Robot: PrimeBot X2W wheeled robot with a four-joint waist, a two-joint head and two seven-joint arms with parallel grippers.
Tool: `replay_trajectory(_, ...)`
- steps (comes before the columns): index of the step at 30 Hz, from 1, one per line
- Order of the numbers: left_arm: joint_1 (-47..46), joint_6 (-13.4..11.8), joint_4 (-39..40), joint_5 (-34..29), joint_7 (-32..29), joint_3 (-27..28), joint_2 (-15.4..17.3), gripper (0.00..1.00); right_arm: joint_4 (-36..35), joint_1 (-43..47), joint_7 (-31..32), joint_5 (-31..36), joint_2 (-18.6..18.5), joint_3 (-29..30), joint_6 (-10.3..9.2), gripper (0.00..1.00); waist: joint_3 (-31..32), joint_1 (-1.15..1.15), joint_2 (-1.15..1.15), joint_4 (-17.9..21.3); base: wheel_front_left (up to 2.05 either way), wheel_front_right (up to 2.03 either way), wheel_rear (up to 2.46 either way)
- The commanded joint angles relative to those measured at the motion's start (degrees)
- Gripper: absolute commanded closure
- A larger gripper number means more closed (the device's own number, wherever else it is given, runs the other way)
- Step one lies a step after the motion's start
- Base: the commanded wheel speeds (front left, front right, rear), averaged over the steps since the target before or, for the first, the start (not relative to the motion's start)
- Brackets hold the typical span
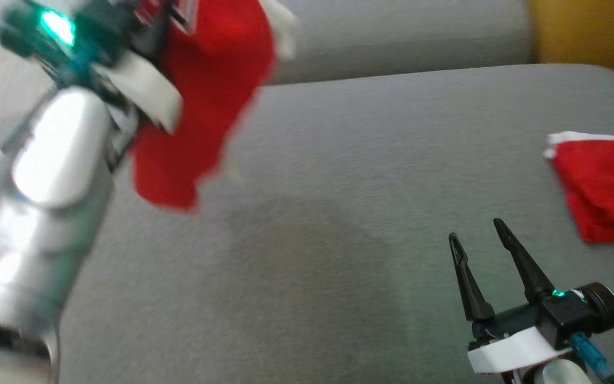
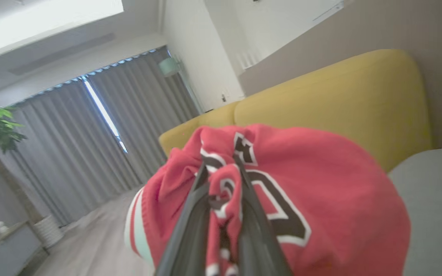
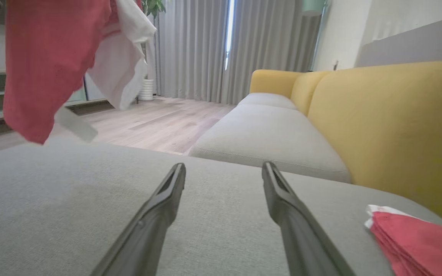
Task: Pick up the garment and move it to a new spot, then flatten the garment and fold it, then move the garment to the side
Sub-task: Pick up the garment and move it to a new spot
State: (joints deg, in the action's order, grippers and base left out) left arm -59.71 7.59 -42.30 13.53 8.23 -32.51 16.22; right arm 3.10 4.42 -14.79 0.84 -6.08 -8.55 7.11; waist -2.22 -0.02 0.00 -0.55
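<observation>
Over at the left, the garment (image 1: 205, 80) hangs in the air from a small bunched pinch. I'd worry that the pinch gives way, and then the cloth would drop in a heap near the left edge of the cushion (image 1: 312, 213), or off it to the floor. Set down too far right, it could drag over the folded red piece (image 1: 605, 186) lying at the right.

The left fingers (image 2: 194, 218) are clamped together on a fold of printed cloth, with the rest ballooning round and past their tips. The right fingers (image 1: 464, 277) stand apart and hold nothing. They sit low over the near right of the cushion, well apart from the garment and near the folded piece.
</observation>
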Motion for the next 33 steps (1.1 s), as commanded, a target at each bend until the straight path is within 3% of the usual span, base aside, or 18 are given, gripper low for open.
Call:
replay_trajectory(1,1.3,-0.1,6.5,3.7,-1.9,-1.0,3.1,1.0,-2.3,-0.9,-0.2,-0.3,0.0,-1.3,0.37,0.0,4.6,0.02,0.0,6.1,0.0,0.0,0.0)
replay_trajectory(5,10.2,-0.1,15.4,9.0,-4.3,-4.6,2.8,1.0,-3.1,-0.4,-0.2,-0.2,0.2,-0.5,0.37,0.0,4.2,0.02,0.0,8.3,0.0,0.0,0.0)
replay_trajectory(8,14.9,-0.6,17.2,10.0,-4.3,-5.9,1.5,1.0,-3.4,-0.3,-0.2,-0.2,0.3,-0.3,0.37,0.0,3.4,0.02,0.0,9.1,0.0,0.0,0.0)
replay_trajectory(11,22.0,-3.5,16.0,9.3,-2.0,-8.6,-1.8,1.0,-3.0,-0.4,-0.2,-0.5,0.7,-0.4,0.37,0.0,2.0,0.02,0.0,10.3,0.0,0.0,0.0)
replay_trajectory(15,28.7,-5.5,9.0,7.1,3.5,-13.4,-7.1,1.0,-1.9,-1.3,-0.2,-0.8,1.1,-1.6,0.37,0.0,0.4,0.02,0.0,11.5,0.0,0.0,0.0)
replay_trajectory(16,31.2,-6.6,5.7,8.4,5.3,-12.9,-9.8,0.0,-1.3,-1.5,-0.2,-0.5,1.3,-1.2,0.37,0.0,0.0,0.02,0.0,11.5,0.0,0.0,0.0)
replay_trajectory(20,33.7,-7.8,3.8,9.1,6.6,-12.6,-12.3,0.0,0.3,-1.2,-0.2,-0.5,1.6,-0.3,0.37,0.0,1.2,0.02,0.0,10.0,0.0,0.0,0.0)
replay_trajectory(24,36.6,-11.1,9.7,8.3,6.7,-8.4,-12.7,0.0,1.4,-1.0,-0.2,-0.5,1.9,0.8,0.37,0.0,3.1,0.02,0.0,7.9,0.0,0.0,0.0)
replay_trajectory(28,41.7,-15.2,18.4,5.9,6.7,-1.1,-11.1,0.0,2.3,-0.7,-0.2,-0.9,2.3,3.0,0.37,0.0,5.7,0.02,0.0,5.0,0.0,0.0,0.0)
replay_trajectory(33,50.8,-17.9,28.0,2.6,6.8,7.8,-9.0,0.0,4.1,0.5,-0.2,-1.1,2.7,5.8,0.37,0.0,8.7,0.02,0.0,1.7,0.0,0.0,0.0)
